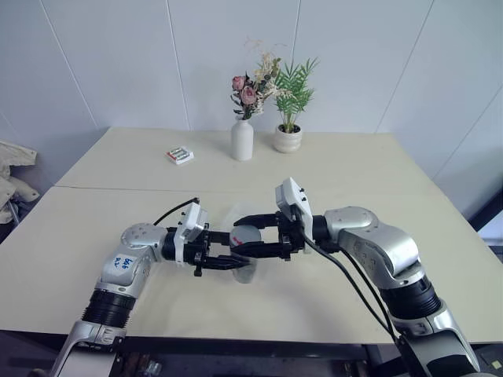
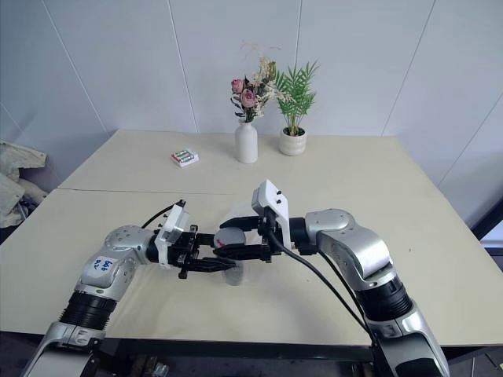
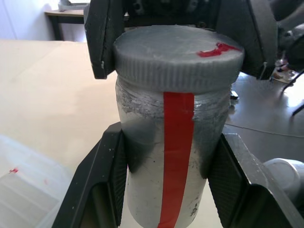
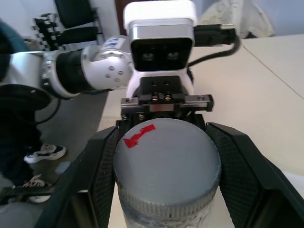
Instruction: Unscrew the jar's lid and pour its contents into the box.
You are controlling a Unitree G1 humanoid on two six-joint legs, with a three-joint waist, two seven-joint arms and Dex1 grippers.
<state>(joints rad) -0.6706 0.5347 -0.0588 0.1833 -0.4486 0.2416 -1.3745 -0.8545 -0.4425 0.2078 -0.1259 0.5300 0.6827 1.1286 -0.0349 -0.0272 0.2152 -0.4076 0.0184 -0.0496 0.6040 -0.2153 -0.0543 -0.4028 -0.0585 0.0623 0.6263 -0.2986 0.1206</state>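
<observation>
From the head views the jar [image 1: 245, 265] is hanging over the beige table [image 1: 354, 169], well short of the white vase [image 1: 242, 139], while wrist views are showing the left gripper [image 3: 166, 166] clamping its body and the right gripper [image 4: 164, 164] squeezing the lid [image 4: 166, 166]

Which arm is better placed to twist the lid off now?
Right: the right gripper is shut on the lid, while the left gripper clamps the jar body below.
</observation>
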